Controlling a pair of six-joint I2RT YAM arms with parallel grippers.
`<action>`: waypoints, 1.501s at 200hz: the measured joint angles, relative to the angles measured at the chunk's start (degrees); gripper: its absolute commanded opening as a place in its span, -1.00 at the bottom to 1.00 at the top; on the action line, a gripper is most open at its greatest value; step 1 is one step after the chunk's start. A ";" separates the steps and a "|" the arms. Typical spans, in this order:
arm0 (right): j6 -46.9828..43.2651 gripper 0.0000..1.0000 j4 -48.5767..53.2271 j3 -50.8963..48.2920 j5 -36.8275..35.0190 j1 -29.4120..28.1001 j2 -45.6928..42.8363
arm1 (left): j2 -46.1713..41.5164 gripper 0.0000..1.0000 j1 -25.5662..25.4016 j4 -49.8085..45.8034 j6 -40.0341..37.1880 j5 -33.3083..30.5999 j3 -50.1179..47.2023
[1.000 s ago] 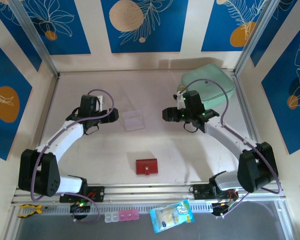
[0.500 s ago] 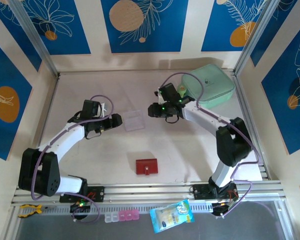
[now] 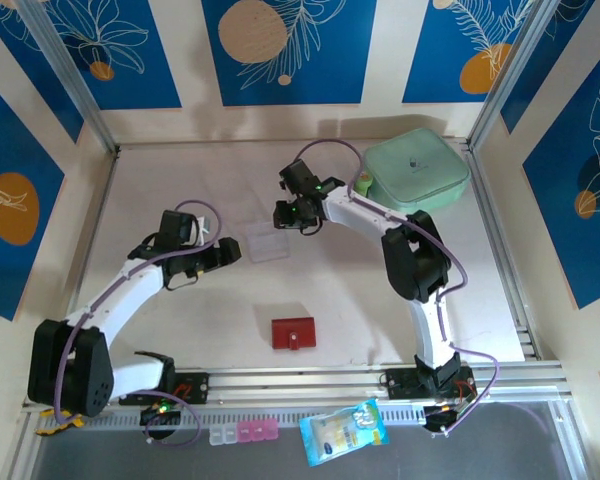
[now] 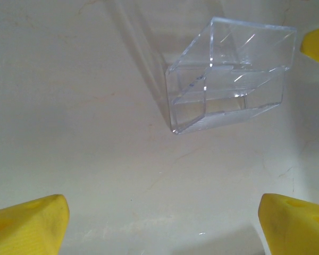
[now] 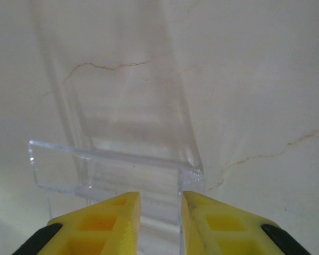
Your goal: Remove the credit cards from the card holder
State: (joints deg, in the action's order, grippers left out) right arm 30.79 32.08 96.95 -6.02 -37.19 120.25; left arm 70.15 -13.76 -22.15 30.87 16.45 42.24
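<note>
Small flat red rectangular card holder [image 3: 293, 333] lies closed, tab showing (left gripper [image 4: 159, 210] spread wide; right gripper [image 5: 159, 199] narrowed at clear plastic stand [image 5: 111, 167], grip unclear).

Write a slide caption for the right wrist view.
Right gripper, fingers narrowly apart, at edge of clear plastic stand on pale table.

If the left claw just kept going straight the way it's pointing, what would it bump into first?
Probably the clear plastic stand: it sits ahead of the open left gripper, slightly off centre, with bare table between. Depth is hard to judge.
</note>
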 measured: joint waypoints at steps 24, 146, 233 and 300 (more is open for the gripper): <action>0.39 -0.50 1.31 2.29 -0.72 0.02 2.05 | -0.68 0.83 0.00 -0.42 0.33 -0.42 -0.39; 0.28 -0.85 4.24 4.59 -3.93 -0.26 3.82 | -1.20 0.83 0.00 -1.29 0.35 -1.46 -1.16; 0.35 -0.91 7.89 -0.35 -10.73 1.38 -0.74 | -0.74 0.82 -0.02 -1.14 0.39 -1.44 -1.86; 3.15 -0.91 11.04 -0.37 -15.23 2.58 -1.57 | 1.05 0.82 -0.02 -0.76 0.81 -1.42 -2.25</action>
State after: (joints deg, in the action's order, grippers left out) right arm 33.93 43.11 96.57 -21.26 -34.61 118.67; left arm 71.20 -13.78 -22.92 31.68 15.03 39.99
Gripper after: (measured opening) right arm 0.048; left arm 0.909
